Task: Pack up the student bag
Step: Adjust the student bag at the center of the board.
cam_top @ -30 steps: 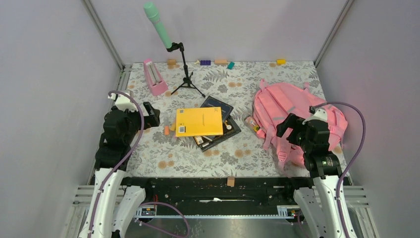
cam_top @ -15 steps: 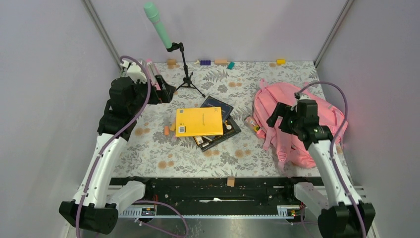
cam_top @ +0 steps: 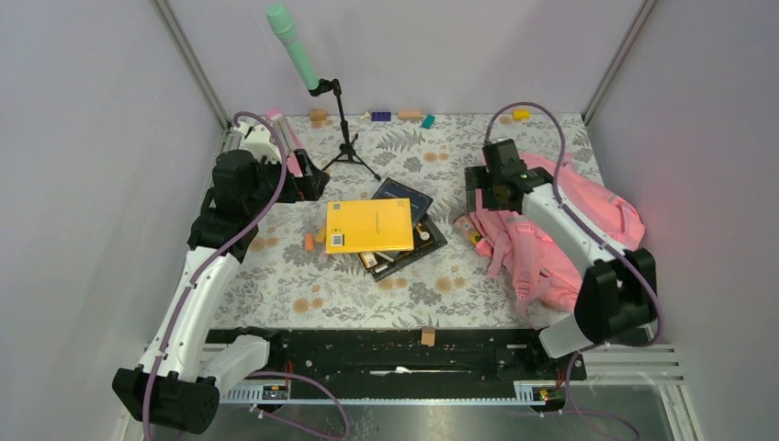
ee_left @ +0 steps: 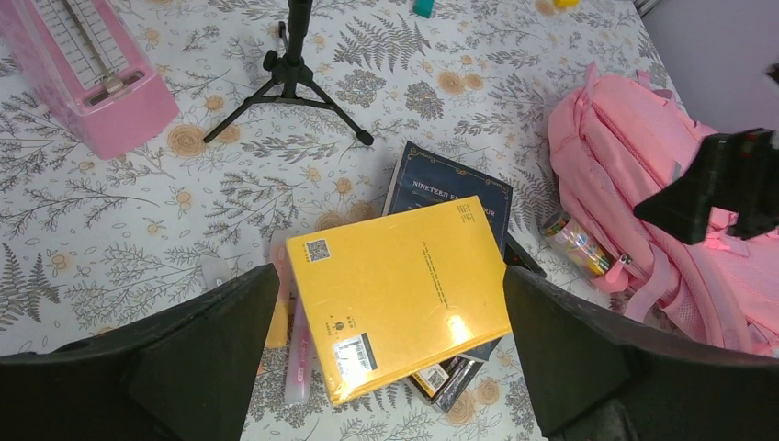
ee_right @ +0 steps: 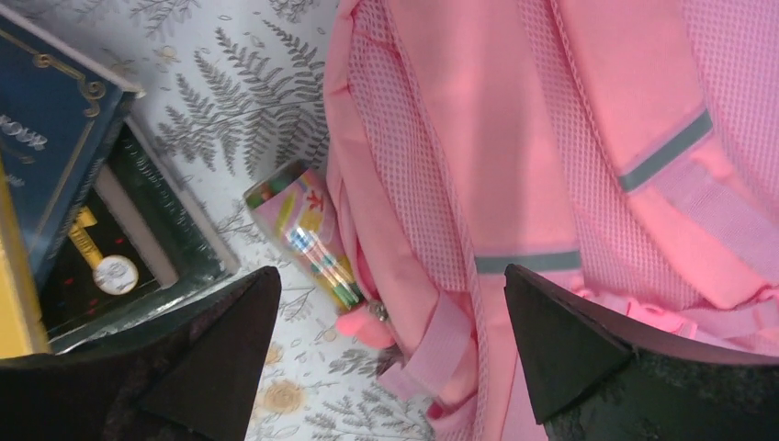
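Bag [cam_top: 611, 216]: pink, lies flat on the right side of the table [cam_top: 276, 276], between the stack [cam_top: 390, 230] and the right wall. Mesh [ee_right: 413, 184] and a grey strip [ee_right: 666, 152] face up. Straps [cam_top: 514, 262] trail toward the near edge. Can't tell from these views whether any zip is undone.

Left gripper [ee_left: 390, 276]: fingers wide apart, nothing between them. Hangs above the table's left-centre with its camera looking down on the stack. Touches nothing.

Right gripper [ee_right: 390, 276]: fingers also wide apart, empty. The arm reaches out over the bag's left edge. Its wrist view looks straight down on the mesh and the tube [ee_right: 308, 241].

Tube: clear, coloured pens inside. It lies on the table against the bag's left edge, between bag and stack. A pink zip pull [ee_right: 367, 322] sits at its near end.

Stack: yellow book [ee_left: 400, 294] on top, slightly skewed. Blue book [ee_left: 441, 188] sticks out under its far corner. Black book [ee_right: 119, 248] is lowest and shows along the right side. The stack is mid-table, near the bag but apart from it.

Orange piece [cam_top: 310, 241]: on the table just left of the yellow book.

Metronome [ee_left: 87, 78]: pink, upright, far left, partly behind the left arm in the top view. Mic stand [cam_top: 347, 152]: black tripod just right of it, with a green mic [cam_top: 292, 46] tilted up and left.

Small blocks [cam_top: 410, 114] sit along the far edge. One more block [cam_top: 427, 335] is at the near edge by the rail.
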{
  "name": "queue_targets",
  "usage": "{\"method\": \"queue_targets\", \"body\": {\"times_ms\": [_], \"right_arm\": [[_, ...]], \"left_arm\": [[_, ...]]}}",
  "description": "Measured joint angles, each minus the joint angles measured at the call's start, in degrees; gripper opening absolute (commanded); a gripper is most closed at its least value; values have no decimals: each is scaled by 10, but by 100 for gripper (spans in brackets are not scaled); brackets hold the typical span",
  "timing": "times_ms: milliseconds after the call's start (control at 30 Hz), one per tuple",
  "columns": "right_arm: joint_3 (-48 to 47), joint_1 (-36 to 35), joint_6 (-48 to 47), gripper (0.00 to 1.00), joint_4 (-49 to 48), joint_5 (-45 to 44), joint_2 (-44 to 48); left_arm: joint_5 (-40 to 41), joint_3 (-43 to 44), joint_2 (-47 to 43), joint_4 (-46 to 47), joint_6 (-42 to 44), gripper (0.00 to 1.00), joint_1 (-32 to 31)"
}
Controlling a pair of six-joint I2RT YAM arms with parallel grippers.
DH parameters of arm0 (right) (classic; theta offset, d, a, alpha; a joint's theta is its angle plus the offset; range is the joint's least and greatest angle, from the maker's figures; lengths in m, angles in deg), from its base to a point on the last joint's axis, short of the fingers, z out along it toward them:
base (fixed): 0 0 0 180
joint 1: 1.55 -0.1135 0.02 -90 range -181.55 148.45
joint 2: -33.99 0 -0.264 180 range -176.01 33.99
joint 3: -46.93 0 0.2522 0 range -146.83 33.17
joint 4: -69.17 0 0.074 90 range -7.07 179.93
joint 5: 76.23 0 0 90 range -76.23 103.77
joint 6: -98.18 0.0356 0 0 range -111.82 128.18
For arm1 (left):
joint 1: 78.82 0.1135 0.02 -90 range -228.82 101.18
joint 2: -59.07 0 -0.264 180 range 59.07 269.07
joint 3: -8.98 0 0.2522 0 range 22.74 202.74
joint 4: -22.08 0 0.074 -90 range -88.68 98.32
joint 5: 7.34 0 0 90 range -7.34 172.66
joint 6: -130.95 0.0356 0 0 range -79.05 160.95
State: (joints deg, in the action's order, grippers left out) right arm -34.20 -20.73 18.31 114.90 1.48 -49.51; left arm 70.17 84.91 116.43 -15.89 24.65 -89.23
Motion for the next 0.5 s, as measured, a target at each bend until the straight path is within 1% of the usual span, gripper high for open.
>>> {"method": "queue_targets", "body": {"times_ms": [67,167,267,300,400,500], "right_arm": [[-27,-11,-10,94,7,-19,-43],[-55,-25,-25,93,19,-46,-102],[-77,-43,-38,89,34,-81,-153],[-80,-47,-41,88,36,-88,-165],[-92,-58,-45,77,50,-117,-199],[-104,-59,-45,75,63,-146,-221]], "left_arm": [[-1,0,0,0,0,99,0],[-1,0,-2,0,0,99,0],[-1,0,-8,0,2,99,0],[-1,0,-10,0,3,99,0],[-1,0,-11,0,4,99,0],[-1,0,-11,0,4,99,0]]}}
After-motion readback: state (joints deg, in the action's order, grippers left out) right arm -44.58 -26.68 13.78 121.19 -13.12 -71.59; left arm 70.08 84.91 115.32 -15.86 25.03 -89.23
